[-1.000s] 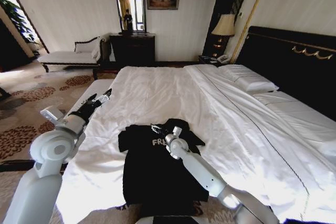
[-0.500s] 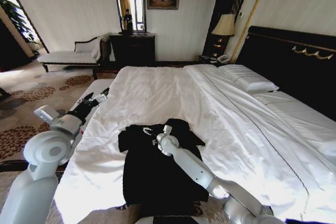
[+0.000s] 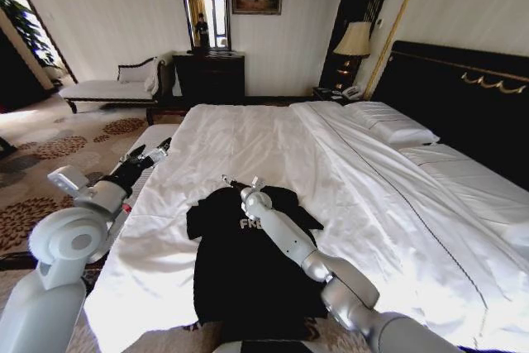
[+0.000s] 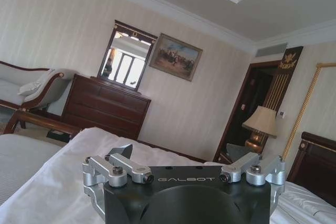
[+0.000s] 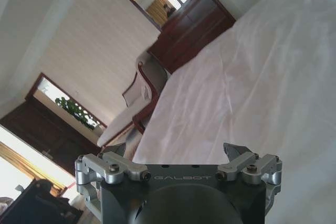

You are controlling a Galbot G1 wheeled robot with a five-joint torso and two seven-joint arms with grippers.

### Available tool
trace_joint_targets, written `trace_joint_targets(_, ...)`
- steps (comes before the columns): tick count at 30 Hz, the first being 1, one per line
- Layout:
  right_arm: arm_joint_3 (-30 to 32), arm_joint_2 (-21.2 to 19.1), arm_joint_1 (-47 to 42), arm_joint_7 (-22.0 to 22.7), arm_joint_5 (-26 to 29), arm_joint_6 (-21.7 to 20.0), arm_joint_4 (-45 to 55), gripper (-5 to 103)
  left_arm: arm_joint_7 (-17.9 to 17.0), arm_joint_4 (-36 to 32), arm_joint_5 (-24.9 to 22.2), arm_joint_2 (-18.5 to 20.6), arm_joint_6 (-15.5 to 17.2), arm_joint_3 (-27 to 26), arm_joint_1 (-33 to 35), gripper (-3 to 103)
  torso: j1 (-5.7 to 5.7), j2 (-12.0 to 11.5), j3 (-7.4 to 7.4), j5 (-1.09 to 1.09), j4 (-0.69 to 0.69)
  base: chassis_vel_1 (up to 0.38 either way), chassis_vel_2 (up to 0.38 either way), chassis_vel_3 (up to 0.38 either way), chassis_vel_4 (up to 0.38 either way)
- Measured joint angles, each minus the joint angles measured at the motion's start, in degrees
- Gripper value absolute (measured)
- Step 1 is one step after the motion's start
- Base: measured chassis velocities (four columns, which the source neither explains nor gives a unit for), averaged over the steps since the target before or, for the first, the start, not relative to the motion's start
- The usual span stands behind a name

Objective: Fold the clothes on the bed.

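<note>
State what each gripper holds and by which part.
Nothing. The right gripper is open above the T-shirt's collar; the left gripper is open beside the bed.

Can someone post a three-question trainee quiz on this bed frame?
1. True or false: the black T-shirt lies on the pillows.
2. Which gripper is over the shirt's collar end? A) left B) right
3. Fill in: the left gripper is out over the bed's ____ edge.

Key: 1 false, it lies at the foot end. 2 B, the right gripper, jaws open. 3 left.
</note>
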Motion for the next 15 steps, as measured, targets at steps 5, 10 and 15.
trace_joint_targets(5,1.65,-7.22,-5.51,-0.42,-1.29,0.96,9.87,100,-0.03,-0.99,0.12,-0.58,0.0,-0.05,0.52,100,0.0,0.0,0.0,0.03,-0.05,0.0,0.0,0.0,0.0)
trace_joint_targets(10,9.66,-16.06,-15.52,1.49,-0.75,-0.86,22.36,100,-0.62,-4.2,0.46,-1.35,-0.36,-1.12,3.05,100,0.0,0.0,0.0,0.04,0.02,0.0,0.0,0.0,0.0)
trace_joint_targets(15,16.26,-24.05,-24.59,3.61,2.52,-2.88,30.87,100,-0.05,-9.42,-4.34,-3.63,-1.95,-3.37,6.42,100,-0.01,0.0,-0.01,0.02,-0.07,0.0,0.0,0.0,0.0)
